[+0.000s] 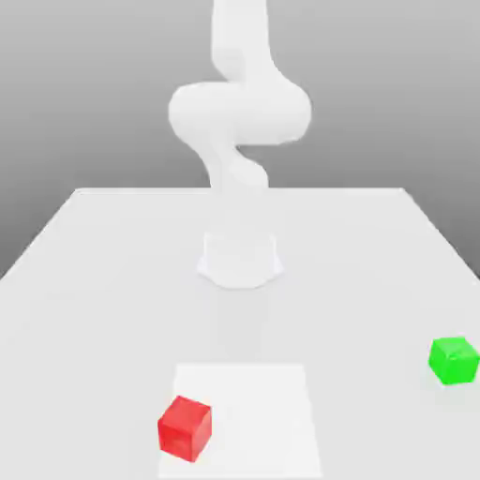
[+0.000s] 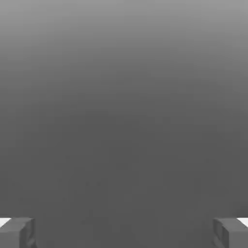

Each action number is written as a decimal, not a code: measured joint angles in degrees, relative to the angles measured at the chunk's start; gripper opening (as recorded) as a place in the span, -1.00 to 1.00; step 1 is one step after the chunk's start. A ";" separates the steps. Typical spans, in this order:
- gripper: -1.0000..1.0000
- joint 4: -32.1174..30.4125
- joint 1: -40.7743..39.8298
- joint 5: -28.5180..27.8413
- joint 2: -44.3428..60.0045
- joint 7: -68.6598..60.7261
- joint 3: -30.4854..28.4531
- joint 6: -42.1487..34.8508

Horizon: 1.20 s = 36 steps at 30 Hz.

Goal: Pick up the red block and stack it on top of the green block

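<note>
The red block [image 1: 185, 428] sits on the white surface [image 1: 84, 281], near the front edge and a bit toward the exterior view's left. It rests on the corner of a brighter white square patch [image 1: 258, 412] marked on the surface. The green block [image 1: 454, 360] sits on the same surface, far over at the exterior view's right, well apart from the red block. Both blocks lie flat, and nothing touches them. The white robot arm [image 1: 239, 112] stands up at the middle of the surface, behind both blocks. In the hand view the gripper [image 2: 124, 231] shows two gray fingertips [image 2: 17, 232], one at each side of the picture, with a wide gap between them. The jaws are spread wide apart and hold nothing. No block lies between the jaws, just plain gray.
</note>
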 joint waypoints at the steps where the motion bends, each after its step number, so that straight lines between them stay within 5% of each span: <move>1: 0.00 -0.61 -0.45 -0.12 2.26 0.69 0.09 0.98; 28: 0.00 -11.95 -7.14 0.79 58.49 12.59 -0.73 29.02; 29: -1.00 -11.73 -7.14 0.79 60.02 12.61 -0.73 30.29; 36: -1.00 -11.73 -7.24 0.70 60.13 12.69 -0.64 30.44</move>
